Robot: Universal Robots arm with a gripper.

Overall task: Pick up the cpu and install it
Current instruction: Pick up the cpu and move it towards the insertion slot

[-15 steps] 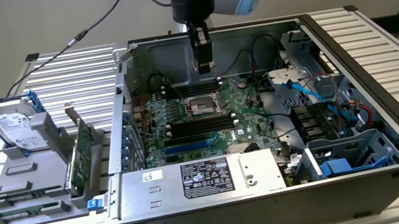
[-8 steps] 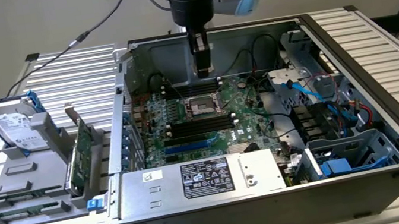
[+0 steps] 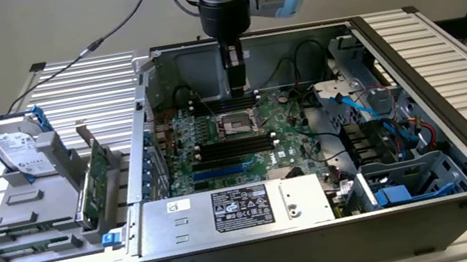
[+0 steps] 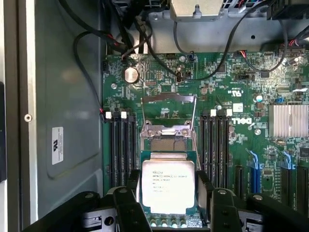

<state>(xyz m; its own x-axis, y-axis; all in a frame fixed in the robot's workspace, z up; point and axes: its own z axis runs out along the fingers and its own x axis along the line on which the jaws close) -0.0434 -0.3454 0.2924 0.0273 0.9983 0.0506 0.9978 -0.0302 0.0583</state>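
Note:
The cpu (image 4: 168, 186), a small square chip with a dull silver top and printed text, sits between my gripper's (image 4: 168, 195) black fingers (image 4: 129, 203), which press on two opposite sides of it. It hangs above the green motherboard (image 4: 212, 87), just short of the open socket (image 4: 166, 140), whose metal load frame (image 4: 169, 99) is flipped up. From the exterior view, my gripper (image 3: 238, 89) reaches straight down into the open computer case (image 3: 412, 74), a little beyond the socket (image 3: 237, 123).
Black memory slots (image 4: 120, 145) flank the socket on both sides. Cables (image 4: 87, 58) loop along the case wall. A silver heat sink (image 4: 288, 120) is on the board. Outside the case, at the exterior view's left, stand a hard drive (image 3: 16, 148) and green cards (image 3: 95, 177). A power supply (image 3: 237, 211) fills the case's near side.

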